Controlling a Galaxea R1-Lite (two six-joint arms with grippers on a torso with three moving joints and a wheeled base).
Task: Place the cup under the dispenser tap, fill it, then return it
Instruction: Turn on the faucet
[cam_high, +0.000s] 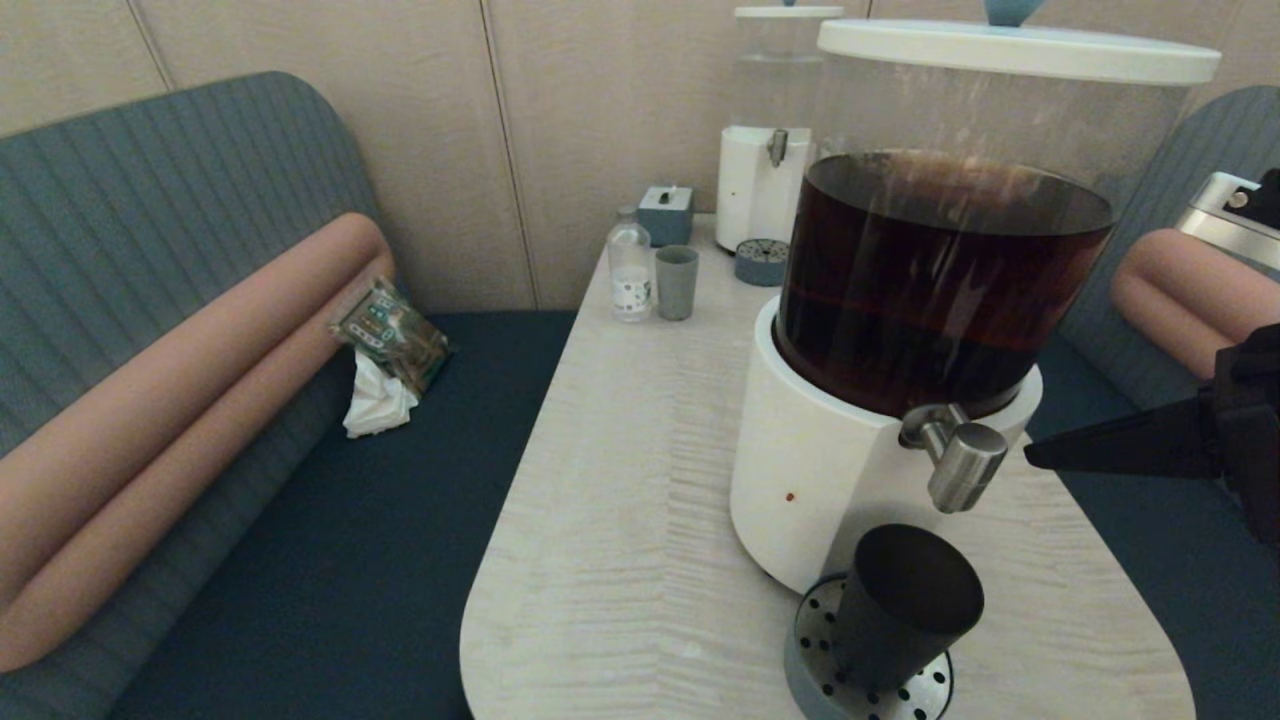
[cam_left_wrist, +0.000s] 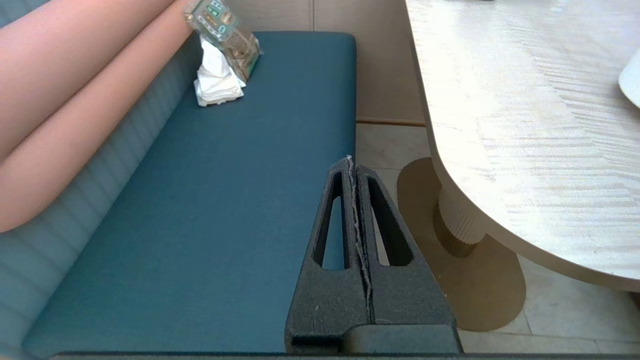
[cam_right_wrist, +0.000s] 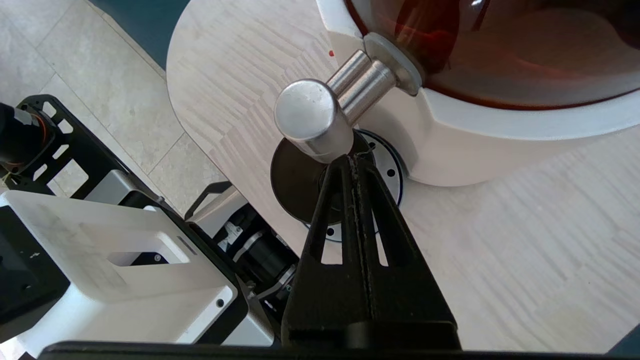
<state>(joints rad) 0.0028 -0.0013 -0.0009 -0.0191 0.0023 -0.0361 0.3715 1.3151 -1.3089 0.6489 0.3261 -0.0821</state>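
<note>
My right gripper (cam_high: 1040, 457) is clenched on nothing, its tip just beside the tap (cam_high: 962, 463) at nozzle height. The cup (cam_high: 905, 605) stands on the drip tray (cam_high: 815, 675) under the nozzle, at the table's (cam_high: 620, 540) near edge. If I push off-centre, the tip may slide past and spill. My left gripper (cam_left_wrist: 352, 170), also clenched, is parked over the bench (cam_left_wrist: 200, 200).

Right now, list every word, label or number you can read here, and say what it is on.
No text can be read.
Green packet on the bench: printed, too blurred to read.
Small bottle at the table's far end: label, too small to read.
Big dispenser, black cup: no print showing.
</note>
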